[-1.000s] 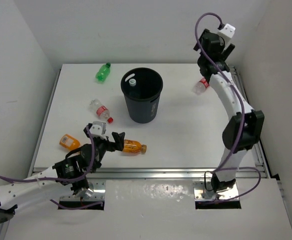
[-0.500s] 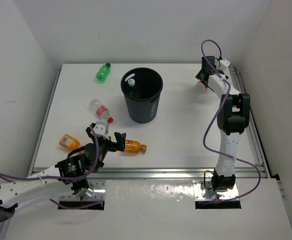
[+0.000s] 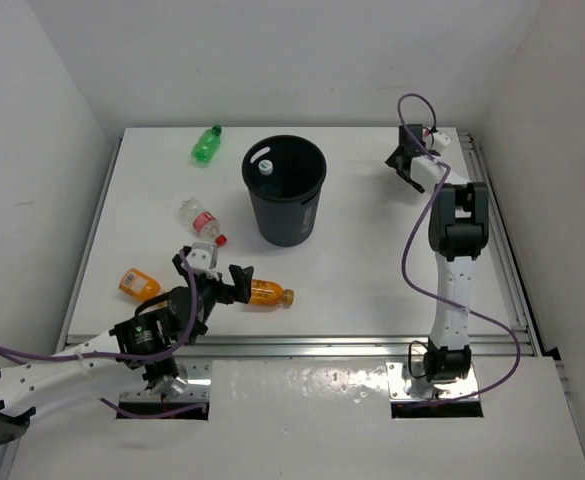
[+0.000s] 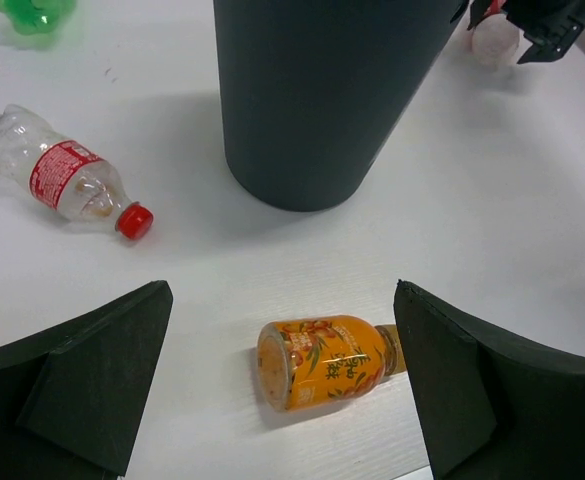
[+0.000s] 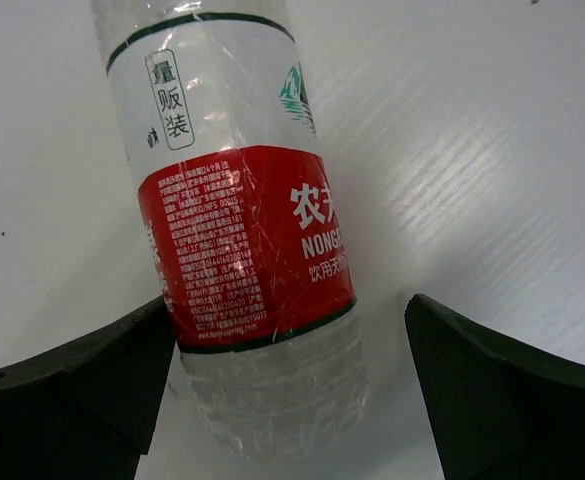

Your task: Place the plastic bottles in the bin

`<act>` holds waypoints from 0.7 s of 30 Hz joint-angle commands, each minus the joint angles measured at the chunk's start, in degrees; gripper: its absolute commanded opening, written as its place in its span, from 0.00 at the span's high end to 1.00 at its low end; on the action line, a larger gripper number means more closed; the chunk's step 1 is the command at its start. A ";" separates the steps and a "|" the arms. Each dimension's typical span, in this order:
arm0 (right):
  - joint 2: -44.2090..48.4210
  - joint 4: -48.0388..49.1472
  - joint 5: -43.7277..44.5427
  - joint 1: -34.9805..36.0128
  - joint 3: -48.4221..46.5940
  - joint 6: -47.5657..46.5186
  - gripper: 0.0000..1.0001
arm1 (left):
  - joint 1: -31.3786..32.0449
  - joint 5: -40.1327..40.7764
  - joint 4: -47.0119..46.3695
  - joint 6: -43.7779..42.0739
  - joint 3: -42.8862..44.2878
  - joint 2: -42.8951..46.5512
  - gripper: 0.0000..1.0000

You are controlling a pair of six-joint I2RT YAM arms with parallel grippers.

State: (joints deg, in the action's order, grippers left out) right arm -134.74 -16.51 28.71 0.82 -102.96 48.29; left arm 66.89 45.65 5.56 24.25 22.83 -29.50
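The left pincer [image 3: 215, 275] hangs just above the table [image 3: 372, 260], jaws spread wide, holding nothing. In its wrist view an orange bottle [image 4: 322, 362] lies on its side in the gap between the two fingers [image 4: 82, 390], crosswise to them, with its neck close to one finger. From above, that bottle lies on the table off the pincer's right finger and stretches away to the right. Whether it touches the finger cannot be told.

Straight ahead of the fingertips the bin [image 4: 322, 100] stands upright. Ahead and to the pincer's left lies a clear bottle [image 4: 67, 180] with a red label, its red cap turned to the right and somewhat back. The green bottle [image 4: 32, 12] lies farther off on the same side. A second orange bottle [image 3: 138, 284] lies beside the pincer on its left, outside the jaws.

The right pincer [image 3: 404, 165] is low at the far right of the table, with the bin well apart on its left. Its jaws are also spread wide and grip nothing. The other clear bottle [image 5: 242, 240] lies lengthwise on the table between its fingers, off centre. It sits close against one finger [image 5: 72, 390] and well apart from the other. Contact with the near finger cannot be made out.
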 commanded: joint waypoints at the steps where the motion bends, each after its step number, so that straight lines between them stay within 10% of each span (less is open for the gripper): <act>1: -1.66 3.33 -1.90 -0.56 -3.04 1.54 0.07 | 0.52 -0.38 -2.13 0.18 1.34 0.23 0.00; 7: -2.99 3.85 -2.52 -2.31 -3.84 -0.48 0.22 | 0.52 -0.12 -2.13 0.09 1.52 0.14 0.00; 15: 11.05 10.88 -4.97 -2.05 9.43 -3.47 0.66 | 0.52 0.76 -1.87 0.01 1.52 -0.30 0.00; 21: 33.34 18.96 -12.26 1.55 22.26 -10.31 0.66 | 0.61 2.16 -1.78 0.18 1.17 0.23 0.00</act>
State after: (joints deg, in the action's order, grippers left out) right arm -116.20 -7.42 21.19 -0.69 -82.67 43.03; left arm 66.89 46.11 5.54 24.25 22.83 -29.61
